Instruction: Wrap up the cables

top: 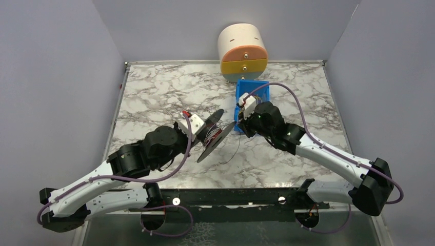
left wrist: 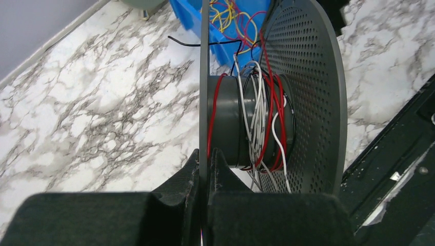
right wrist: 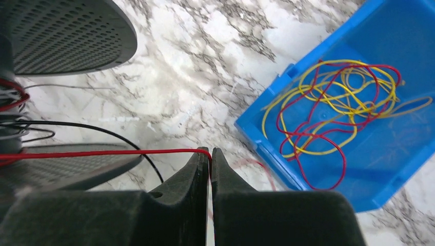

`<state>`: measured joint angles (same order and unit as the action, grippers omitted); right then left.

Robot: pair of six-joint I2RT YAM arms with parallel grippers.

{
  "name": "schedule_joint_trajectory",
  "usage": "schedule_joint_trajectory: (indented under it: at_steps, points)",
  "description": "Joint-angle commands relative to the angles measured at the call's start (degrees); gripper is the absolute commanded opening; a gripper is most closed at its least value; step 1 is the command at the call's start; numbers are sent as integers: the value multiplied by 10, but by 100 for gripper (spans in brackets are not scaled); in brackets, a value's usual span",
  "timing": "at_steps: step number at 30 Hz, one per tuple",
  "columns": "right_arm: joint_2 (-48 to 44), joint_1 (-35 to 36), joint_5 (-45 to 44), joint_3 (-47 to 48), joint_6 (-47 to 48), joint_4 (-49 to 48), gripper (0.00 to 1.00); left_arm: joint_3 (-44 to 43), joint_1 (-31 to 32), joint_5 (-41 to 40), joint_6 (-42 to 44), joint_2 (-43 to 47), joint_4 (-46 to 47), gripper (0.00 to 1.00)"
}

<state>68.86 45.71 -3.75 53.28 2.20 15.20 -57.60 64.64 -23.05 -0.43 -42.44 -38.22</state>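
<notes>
two grippers share the work. the left gripper (left wrist: 205, 154) is clamped shut on the thin near flange of the spool (left wrist: 308, 102), holding it on edge with the core just ahead of its fingertips. the right gripper (right wrist: 210, 152) is pinched closed on the red cable (right wrist: 102, 152), which leaves its fingertips in a straight line to that gripper's left and reaches the core between the two flanges. red, white and black turns already sit on the core, so the step in hand looks like winding, partly done. the next move likely calls for carrying the pinched cable round the core, taut enough to seat beside the other turns and clear of the flange rims, while the left gripper steadies the spool. ahead and to the right of the right gripper, a blue bin (right wrist: 405, 148) on the desk (right wrist: 205, 61) holds loose cables (right wrist: 328, 107), yellow and red, not yet wound.
</notes>
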Motion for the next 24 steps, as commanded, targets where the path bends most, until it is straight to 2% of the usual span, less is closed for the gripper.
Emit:
schedule_joint_trajectory:
  at_steps: [1,7,17,24]
  points:
    - [-9,-13,14,-45,-48,-119,10,-58,3,57,2,17,10,0]
    - [-11,-15,38,-102,-72,-207,16,-89,4,84,-3,15,0,0]
    - [-49,-19,83,-191,-109,-322,40,-118,3,84,-6,12,0,0]
    - [-65,-19,81,-233,-127,-361,46,-134,3,57,-23,16,9,0]
